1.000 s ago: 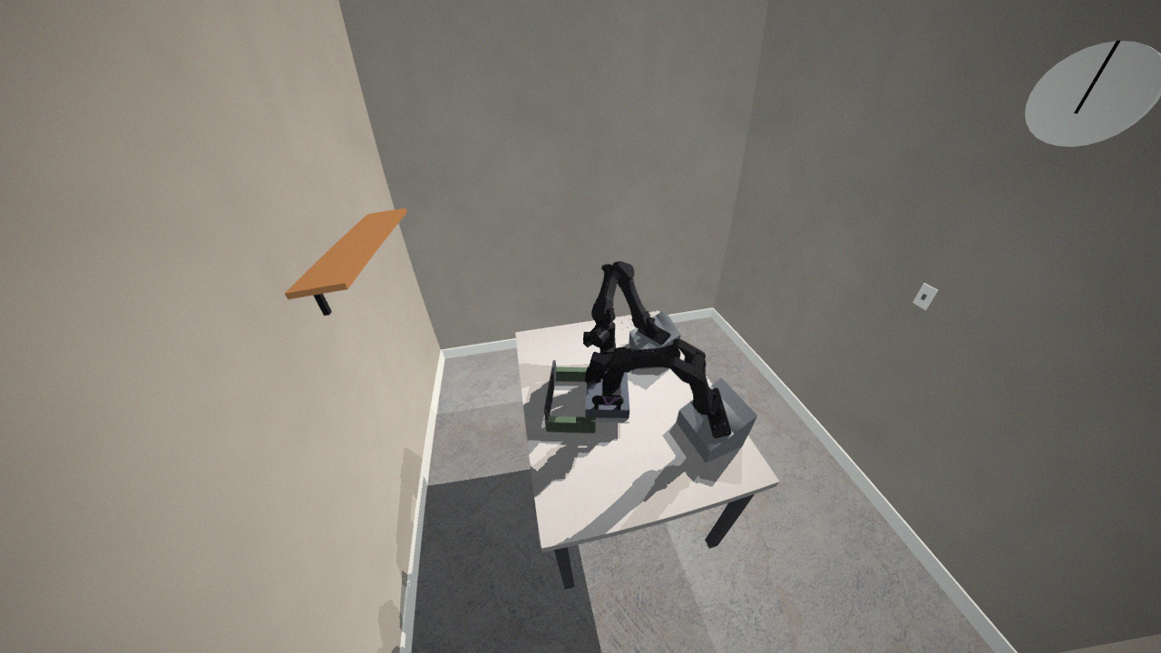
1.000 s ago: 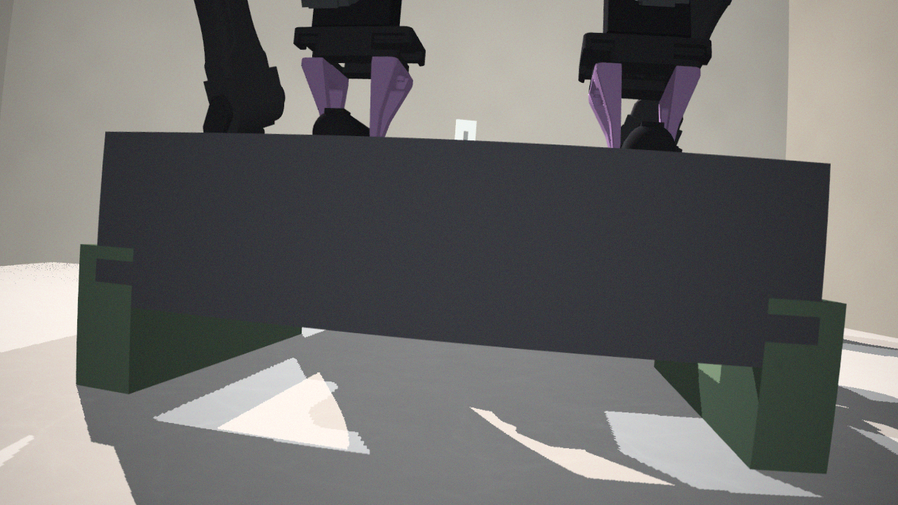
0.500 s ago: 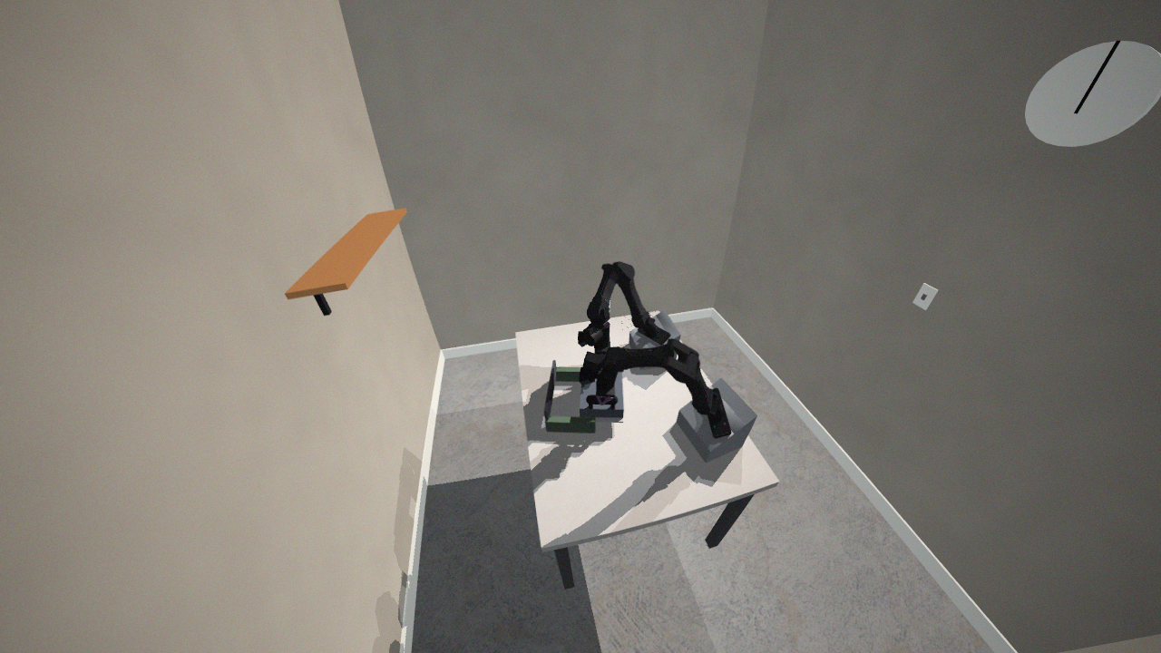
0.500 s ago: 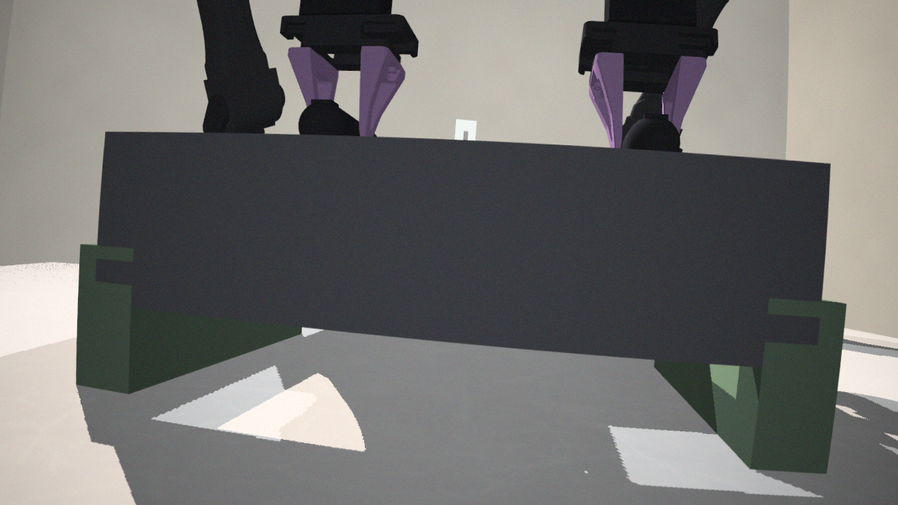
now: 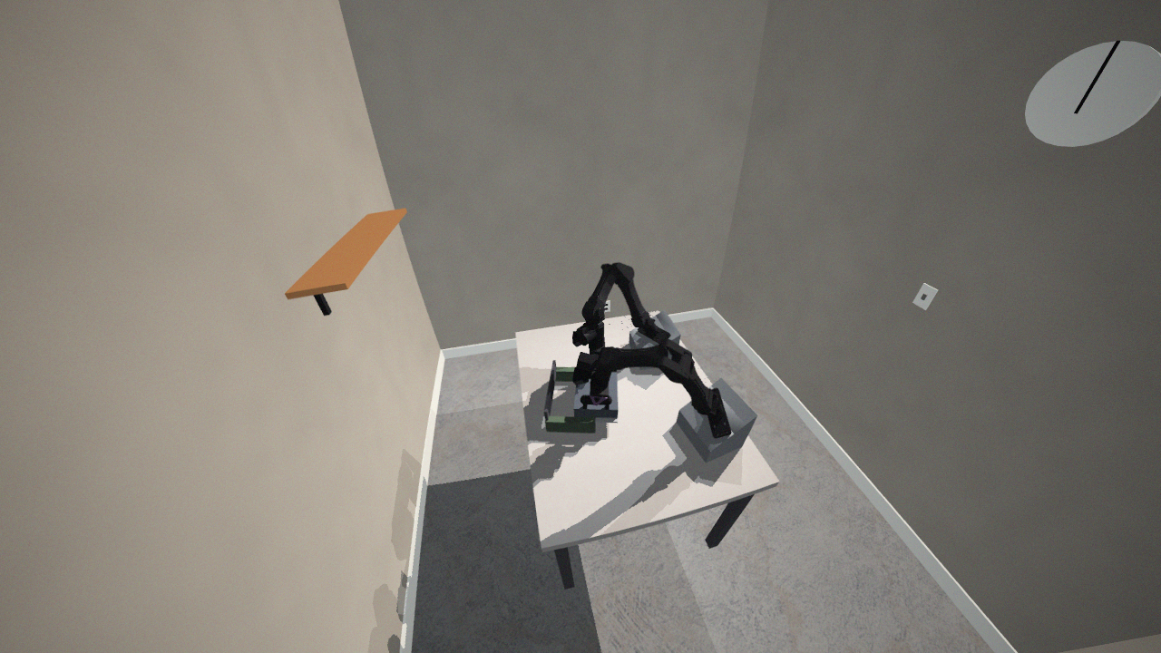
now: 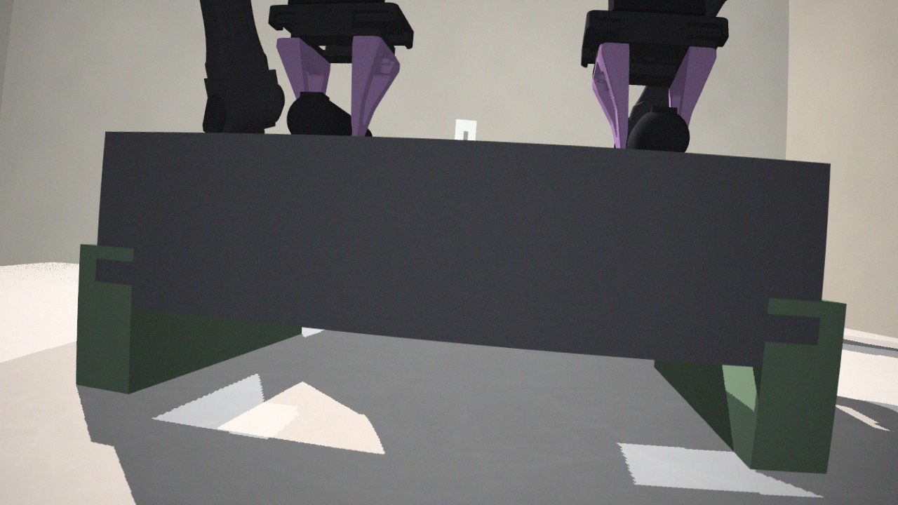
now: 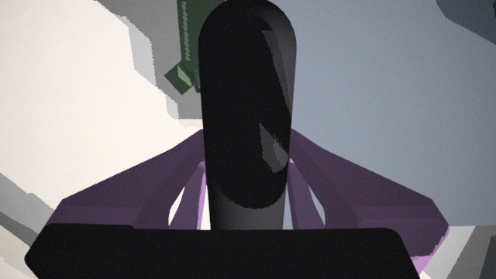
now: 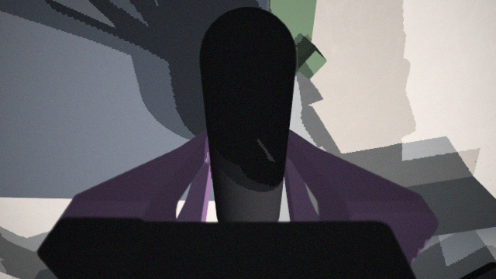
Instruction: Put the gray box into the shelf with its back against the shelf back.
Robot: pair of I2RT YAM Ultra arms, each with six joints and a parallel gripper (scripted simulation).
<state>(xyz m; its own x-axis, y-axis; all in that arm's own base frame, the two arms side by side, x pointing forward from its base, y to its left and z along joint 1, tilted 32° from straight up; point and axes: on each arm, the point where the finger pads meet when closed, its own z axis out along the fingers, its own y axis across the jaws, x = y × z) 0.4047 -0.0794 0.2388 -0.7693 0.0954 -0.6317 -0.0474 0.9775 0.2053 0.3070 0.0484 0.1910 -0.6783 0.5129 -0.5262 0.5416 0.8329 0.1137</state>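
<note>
Box (image 5: 610, 385) (image 7: 387, 97) (image 8: 70, 108), gray, one: lying partly between the rails on the table (image 5: 584, 487) (image 6: 37, 307) (image 7: 58, 77) (image 8: 449, 77), its rear stopping short of the back panel (image 5: 551, 395) (image 6: 464, 238). It is looking roughly level; whether its side plates are sitting in the grooves, the frames are not showing.

Left rail (image 5: 570, 424) (image 6: 792, 402) (image 7: 189, 31) and right rail (image 5: 565, 373) (image 6: 103, 332) (image 8: 296, 17), green, a pair: standing near the table edge opposite the arms, mouths facing them, presumably so the box can be sliding straight in.

Left tool (image 5: 596, 400) (image 6: 652, 132) (image 7: 248, 139): standing partly open, well short of full spread, clamping the left handle (image 5: 585, 402) (image 6: 662, 132) (image 7: 248, 97), black and rounded.
Right tool (image 6: 332, 116) (image 8: 248, 136): likewise partly open, clamping the right handle (image 6: 313, 117) (image 8: 248, 97); its tips are hiding from the top view.

Purpose of the paired grip: probably sharing the load and keeping the box square.

Step in hand, by judgement: inserting. Remaining: pushing evenly to the back, then releasing both handles. Risk: one side leading, the plates jamming or twisting in the grooves.
</note>
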